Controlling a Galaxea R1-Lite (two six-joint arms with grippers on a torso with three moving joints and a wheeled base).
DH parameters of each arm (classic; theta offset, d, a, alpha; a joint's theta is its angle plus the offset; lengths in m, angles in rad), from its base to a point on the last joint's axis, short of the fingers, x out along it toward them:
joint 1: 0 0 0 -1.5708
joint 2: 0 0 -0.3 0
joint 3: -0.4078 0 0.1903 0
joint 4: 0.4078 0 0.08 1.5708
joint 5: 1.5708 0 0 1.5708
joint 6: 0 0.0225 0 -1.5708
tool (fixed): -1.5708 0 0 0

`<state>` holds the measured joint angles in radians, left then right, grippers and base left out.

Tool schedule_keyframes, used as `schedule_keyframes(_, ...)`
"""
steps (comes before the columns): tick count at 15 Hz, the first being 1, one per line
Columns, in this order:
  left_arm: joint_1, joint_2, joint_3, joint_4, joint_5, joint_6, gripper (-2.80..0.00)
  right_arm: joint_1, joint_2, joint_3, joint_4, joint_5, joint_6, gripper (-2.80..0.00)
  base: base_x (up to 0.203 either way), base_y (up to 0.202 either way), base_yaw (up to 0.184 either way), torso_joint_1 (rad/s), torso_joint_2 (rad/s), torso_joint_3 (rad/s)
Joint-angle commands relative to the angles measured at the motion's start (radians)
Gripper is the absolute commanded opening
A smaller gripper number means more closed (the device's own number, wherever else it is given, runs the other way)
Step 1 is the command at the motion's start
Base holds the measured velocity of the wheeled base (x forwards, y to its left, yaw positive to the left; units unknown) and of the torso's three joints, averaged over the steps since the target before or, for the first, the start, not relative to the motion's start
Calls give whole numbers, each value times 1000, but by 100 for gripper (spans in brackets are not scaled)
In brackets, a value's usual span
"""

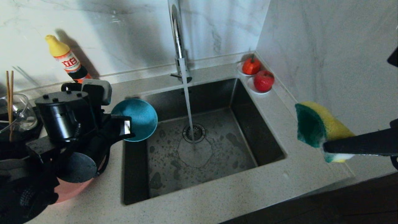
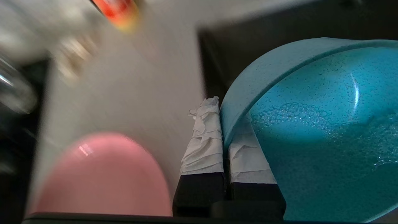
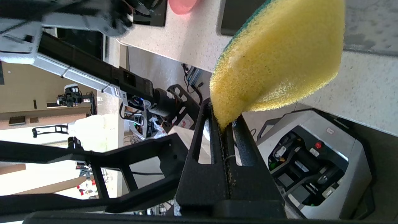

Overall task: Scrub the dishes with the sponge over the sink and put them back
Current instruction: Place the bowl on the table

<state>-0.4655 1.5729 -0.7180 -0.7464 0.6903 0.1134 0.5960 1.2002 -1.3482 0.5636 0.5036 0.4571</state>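
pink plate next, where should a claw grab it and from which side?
By the rim, I'd guess: the pink plate lies flat and shallow on the counter, left of the sink. Come in low from its open front edge; the left claw, pinching the teal bowl, hangs over it.

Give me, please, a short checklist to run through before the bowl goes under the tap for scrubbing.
1. Left hand shut on the teal bowl, rim between its taped fingers: ok.
2. Bowl over the sink: ok, it hangs over the sink's left edge, tilted.
3. Right hand shut on the sponge: ok.
4. Sponge over the sink: not ok, it hangs above the counter to the sink's right.
5. Water running from the tap: ok.
6. Pink plate out of the bowl's way: ok, it sits on the counter left of the sink.
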Motion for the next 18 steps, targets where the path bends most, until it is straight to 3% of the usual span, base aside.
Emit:
schedule_keyframes(1, 7, -89, -107, 373, -25, -164, -280, -1, -15, 13, 4, 3, 3, -280, 0, 0, 0, 0, 0, 0)
schedule_keyframes(4, 62, -204, -246, 746, -144, -361, -280, -3, -24, 20, 4, 3, 3, -280, 0, 0, 0, 0, 0, 0)
schedule_keyframes(7, 212, -265, -329, 915, -232, -464, -280, -17, -21, 32, 1, 1, 2, -280, 0, 0, 0, 0, 0, 0)
schedule_keyframes(11, 472, -289, -351, 992, -276, -487, -280, -39, -22, 41, 1, 1, 1, -280, 0, 0, 0, 0, 0, 0)
schedule_keyframes(13, 601, -300, -365, 1028, -333, -490, -280, -47, -21, 47, 2, 1, 1, -280, 0, 0, 0, 0, 0, 0)
schedule_keyframes(18, 844, -307, -377, 1105, -460, -477, -280, -73, -16, 77, -4, 0, -3, -280, 0, 0, 0, 0, 0, 0)
